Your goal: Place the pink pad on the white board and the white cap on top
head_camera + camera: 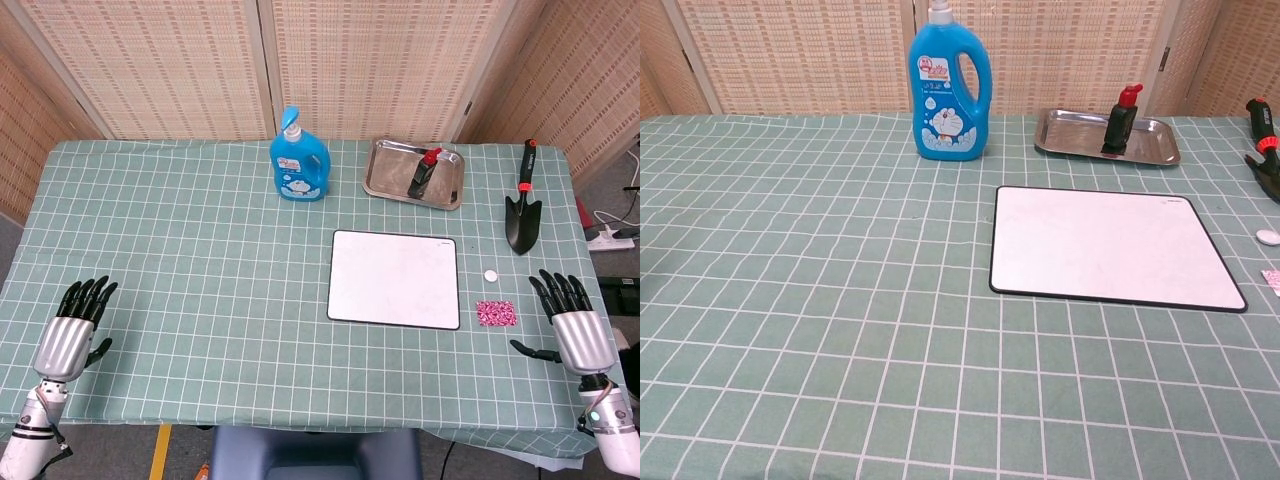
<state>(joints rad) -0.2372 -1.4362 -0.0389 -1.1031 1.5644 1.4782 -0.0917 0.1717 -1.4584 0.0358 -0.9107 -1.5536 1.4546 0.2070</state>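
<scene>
A table covered with a green cloth checked in thin white lines fills most of both views. Behind it stand woven, tan panels set in pale frames, like a folding screen, and they angle forward at the left and right sides. Grey floor shows below the table's near edge, with a strip of yellow tape on it. At the far right a white power strip lies on the floor. The lighting is even and soft.
</scene>
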